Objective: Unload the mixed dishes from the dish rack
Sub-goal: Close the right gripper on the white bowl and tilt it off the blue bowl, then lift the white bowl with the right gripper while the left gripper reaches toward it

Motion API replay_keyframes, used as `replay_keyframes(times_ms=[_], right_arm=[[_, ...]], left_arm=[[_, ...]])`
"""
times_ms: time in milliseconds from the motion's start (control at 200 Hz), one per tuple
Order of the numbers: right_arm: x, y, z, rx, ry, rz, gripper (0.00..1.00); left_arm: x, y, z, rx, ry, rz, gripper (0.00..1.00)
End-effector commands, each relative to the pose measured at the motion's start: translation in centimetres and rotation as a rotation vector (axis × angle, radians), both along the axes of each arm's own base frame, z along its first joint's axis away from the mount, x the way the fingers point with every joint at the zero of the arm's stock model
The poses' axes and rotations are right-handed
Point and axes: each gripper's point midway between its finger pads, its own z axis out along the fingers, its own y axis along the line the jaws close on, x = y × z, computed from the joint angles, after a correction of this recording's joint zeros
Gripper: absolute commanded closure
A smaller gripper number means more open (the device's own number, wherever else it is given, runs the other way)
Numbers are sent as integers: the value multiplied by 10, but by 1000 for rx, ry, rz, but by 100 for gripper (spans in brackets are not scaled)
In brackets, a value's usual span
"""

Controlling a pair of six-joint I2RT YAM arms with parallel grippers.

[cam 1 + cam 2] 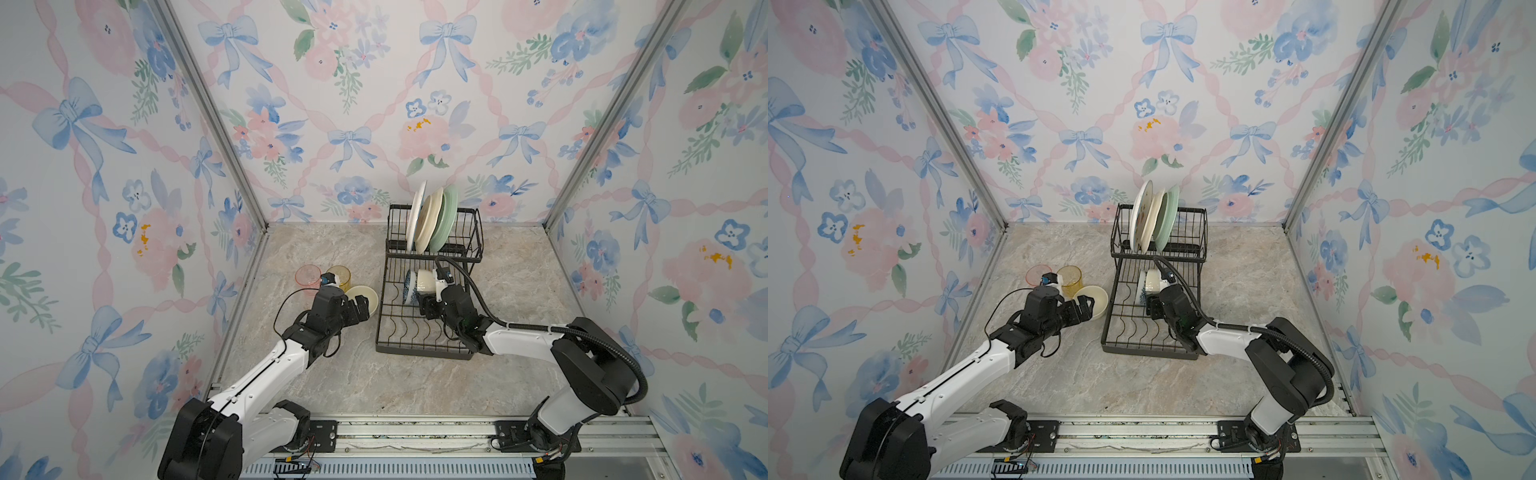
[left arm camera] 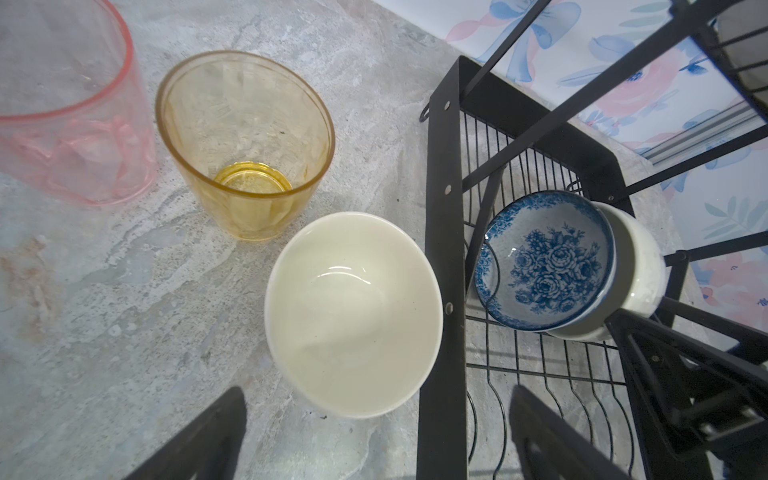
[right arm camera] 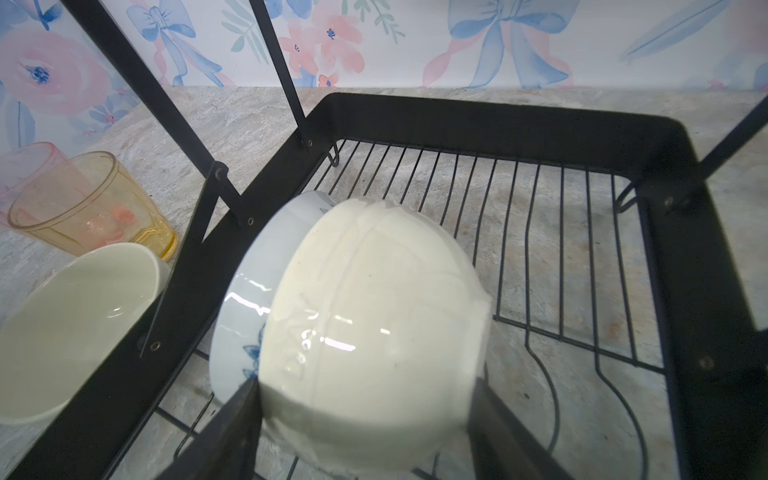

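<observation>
The black dish rack (image 1: 424,354) holds a white plate (image 1: 415,216), a cream plate (image 1: 430,220) and a pale green plate (image 1: 446,216) upright in its raised tier. On the lower tray a cream bowl (image 3: 374,299) stands on edge against a blue-and-white bowl (image 3: 245,299). My right gripper (image 3: 363,386) is shut on the cream bowl, one finger on each side. My left gripper (image 2: 378,399) hangs open over the table at the rack's left edge, just short of a second cream bowl (image 2: 353,311). Yellow (image 2: 245,141) and pink (image 2: 62,104) tumblers stand beyond it.
The rack's left rim (image 2: 442,249) runs right beside the loose cream bowl. Slanted black struts (image 3: 174,112) carry the upper tier above the bowls. Floral walls close in three sides of the marble tabletop (image 1: 415,386).
</observation>
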Motion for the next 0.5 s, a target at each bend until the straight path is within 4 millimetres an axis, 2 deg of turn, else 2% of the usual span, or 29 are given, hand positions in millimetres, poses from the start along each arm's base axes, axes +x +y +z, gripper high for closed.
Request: replay_keyframes(times_ms=[0, 495], right_arm=[[-2, -1, 26, 26, -64, -13, 29], [-21, -10, 32, 110, -29, -18, 30]], left_arm=[[-1, -4, -4, 3, 1, -26, 2], [-1, -10, -1, -10, -2, -41, 2]])
